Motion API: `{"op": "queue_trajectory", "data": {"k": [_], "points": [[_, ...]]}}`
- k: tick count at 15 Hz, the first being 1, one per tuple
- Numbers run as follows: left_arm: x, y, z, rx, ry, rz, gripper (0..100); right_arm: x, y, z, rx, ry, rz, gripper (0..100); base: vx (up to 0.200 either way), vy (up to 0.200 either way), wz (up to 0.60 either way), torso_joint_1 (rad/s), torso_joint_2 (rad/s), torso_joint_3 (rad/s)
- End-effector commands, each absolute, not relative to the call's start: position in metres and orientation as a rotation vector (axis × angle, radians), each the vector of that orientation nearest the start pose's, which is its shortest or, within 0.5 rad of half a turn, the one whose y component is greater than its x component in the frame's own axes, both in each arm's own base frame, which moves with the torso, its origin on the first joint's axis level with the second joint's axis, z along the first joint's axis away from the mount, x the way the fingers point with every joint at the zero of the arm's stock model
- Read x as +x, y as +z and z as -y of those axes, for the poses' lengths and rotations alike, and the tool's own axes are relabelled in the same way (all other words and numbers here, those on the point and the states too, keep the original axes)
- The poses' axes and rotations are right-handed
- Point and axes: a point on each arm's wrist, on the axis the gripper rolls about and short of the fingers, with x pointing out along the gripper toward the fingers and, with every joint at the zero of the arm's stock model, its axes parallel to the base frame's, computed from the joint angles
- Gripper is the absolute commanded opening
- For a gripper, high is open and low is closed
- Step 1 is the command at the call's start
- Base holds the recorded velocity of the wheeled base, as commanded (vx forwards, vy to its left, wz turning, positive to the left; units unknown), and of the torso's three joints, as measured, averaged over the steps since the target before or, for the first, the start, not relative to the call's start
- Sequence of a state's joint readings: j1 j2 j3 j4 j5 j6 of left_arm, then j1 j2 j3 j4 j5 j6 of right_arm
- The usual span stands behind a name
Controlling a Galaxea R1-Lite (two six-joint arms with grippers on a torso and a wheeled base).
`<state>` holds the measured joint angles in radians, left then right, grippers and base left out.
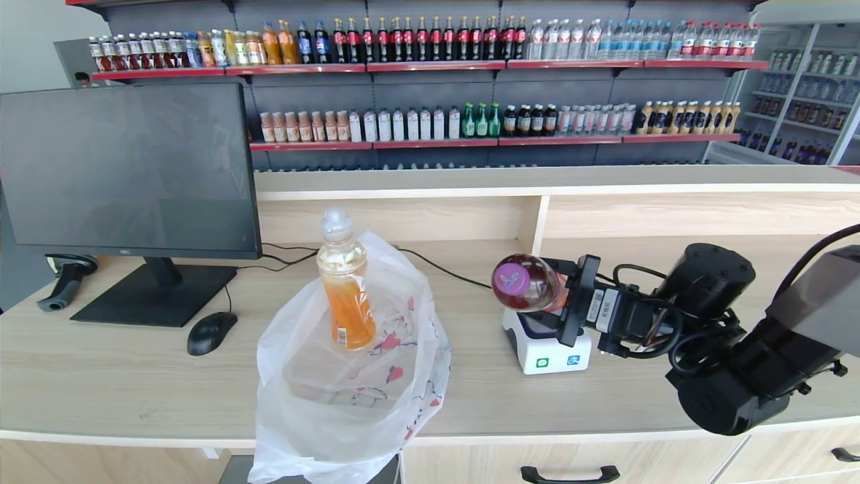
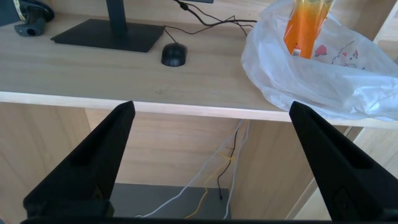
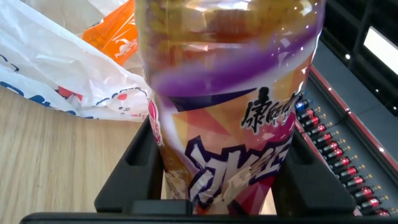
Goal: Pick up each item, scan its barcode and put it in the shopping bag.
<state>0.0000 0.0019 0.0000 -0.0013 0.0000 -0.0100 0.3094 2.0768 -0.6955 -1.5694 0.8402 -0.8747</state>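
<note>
Bottle (image 1: 527, 282), purple cap: right of centre in the head view, lying on its side in the air with the cap facing the camera. It is directly above the scanner (image 1: 547, 343), close over its top; contact cannot be judged.

Right end effector (image 1: 564, 292): pinching the bottle around its body, one finger on each side of the label. The arm comes in from the lower right of the frame.

Scanner: small white box on the desk (image 1: 121, 383), just right of the bag (image 1: 349, 390).

Bag: thin white plastic, centre-bottom of the frame, mouth open and hanging slightly over the desk's near edge. An orange bottle (image 1: 344, 289) stands upright in it.

Left end effector (image 2: 211, 106): fingers spread wide, holding nothing, higher than the desktop, near its front edge.

Far left of the frame: monitor (image 1: 127, 168), mouse (image 1: 211, 332), hand scanner (image 1: 65, 280).

Step in hand, judged: scanning the barcode of the second item; the first appears bagged.

Next move, judged: the barcode must face the scanner window, which may call for a wrist roll, since the barcode's position is not visible. After that, carry the bottle left to the bag mouth, lower it beside the orange bottle without toppling it, then release.
</note>
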Motion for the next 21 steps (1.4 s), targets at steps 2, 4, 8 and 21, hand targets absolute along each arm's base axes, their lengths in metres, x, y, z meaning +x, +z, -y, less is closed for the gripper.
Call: {"op": "queue_trajectory", "data": {"k": [2, 4, 8, 21], "points": [[-0.023, 0.076, 0.0, -0.009, 0.0, 0.0, 100, 0.321, 0.127, -0.121, -0.822, 0.988, 0.688, 0, 0.0, 0.0, 0.0, 0.0, 0.0, 0.0], [-0.023, 0.076, 0.0, -0.011, 0.0, 0.0, 100, 0.32, 0.129, -0.121, -0.817, 0.988, 0.69, 0, 0.0, 0.0, 0.0, 0.0, 0.0, 0.0], [-0.023, 0.076, 0.0, -0.011, 0.0, 0.0, 100, 0.32, 0.129, -0.122, -0.809, 0.992, 0.687, 0, 0.0, 0.0, 0.0, 0.0, 0.0, 0.0], [-0.023, 0.076, 0.0, -0.009, 0.0, 0.0, 100, 0.276, 0.21, -0.145, -0.496, 0.922, 0.743, 0, 0.0, 0.0, 0.0, 0.0, 0.0, 0.0]]}}
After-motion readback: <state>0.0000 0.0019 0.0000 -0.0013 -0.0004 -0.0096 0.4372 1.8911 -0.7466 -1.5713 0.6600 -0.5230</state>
